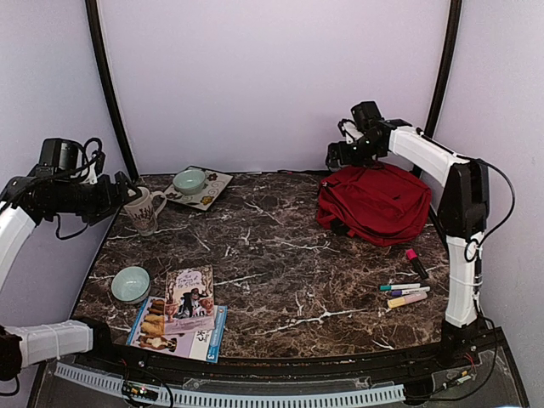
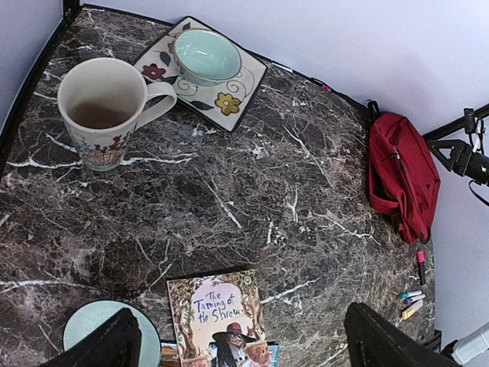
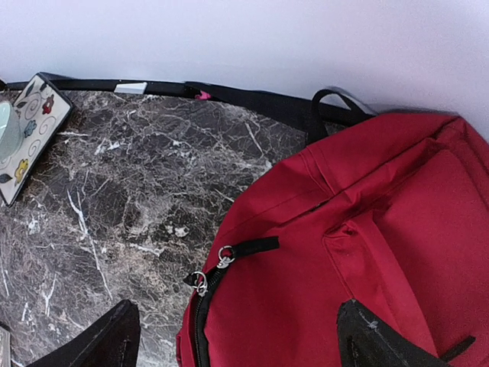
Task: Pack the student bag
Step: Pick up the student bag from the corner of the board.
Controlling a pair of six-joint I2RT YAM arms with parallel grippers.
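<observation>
The dark veined marble table [image 1: 280, 255] is lying beneath both my arms. The large soft red fabric backpack [image 3: 367, 252] is resting on it directly below my right gripper [image 3: 244, 332], at the far right corner and well apart from my left gripper [image 2: 244, 340]. I am holding both grippers wide open, and neither is gripping anything.

The illustrated paperback book [image 2: 218, 313] is lying flat directly under my left gripper. The square floral ceramic plate [image 2: 241, 92] is sitting ahead of that gripper, carrying a pale green bowl [image 2: 206, 55]. The cream patterned mug [image 2: 103, 111] is standing upright ahead and to the left, just beside the plate. A second pale green bowl [image 2: 88, 325] is showing under the left-hand finger of my left gripper. The coloured markers [image 1: 406, 293] are lying well behind my right gripper, near the table's right edge.
</observation>
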